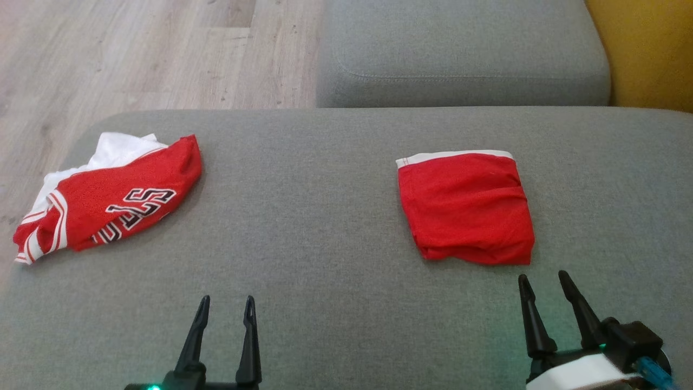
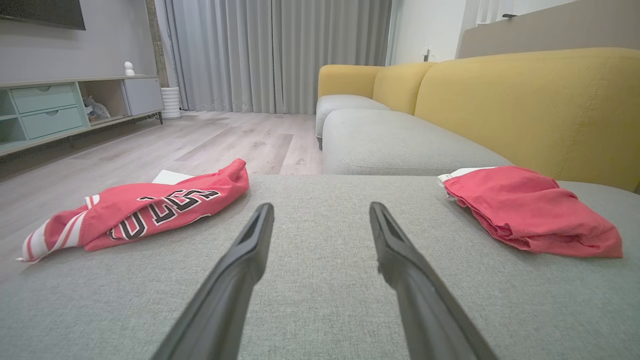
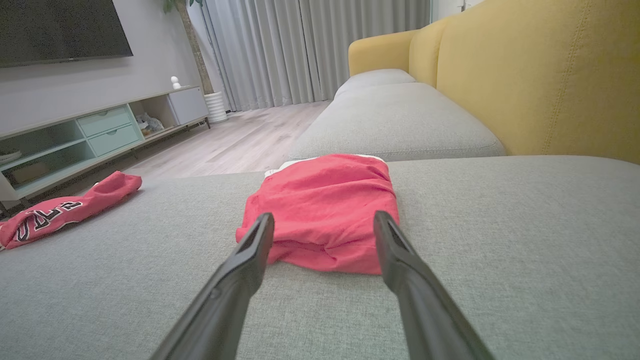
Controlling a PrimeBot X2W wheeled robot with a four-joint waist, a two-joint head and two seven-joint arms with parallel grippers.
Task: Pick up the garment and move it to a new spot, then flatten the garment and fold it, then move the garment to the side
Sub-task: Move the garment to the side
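Head view: left tool (image 1: 228, 299) and right tool (image 1: 542, 275), both open, empty, over grey cushion (image 1: 325, 216). Folded red garment (image 1: 465, 208) just beyond right tool, untouched. Crumpled jersey (image 1: 108, 200) at cushion's left edge. Yellow backrest (image 1: 644, 49) far right; wood floor (image 1: 135, 54) beyond.

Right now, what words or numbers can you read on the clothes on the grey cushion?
"ULLS": black, white-edged letters on the crumpled red jersey; the first letter is partly folded under, so the word's start is hidden.
No writing shows on the folded red garment.
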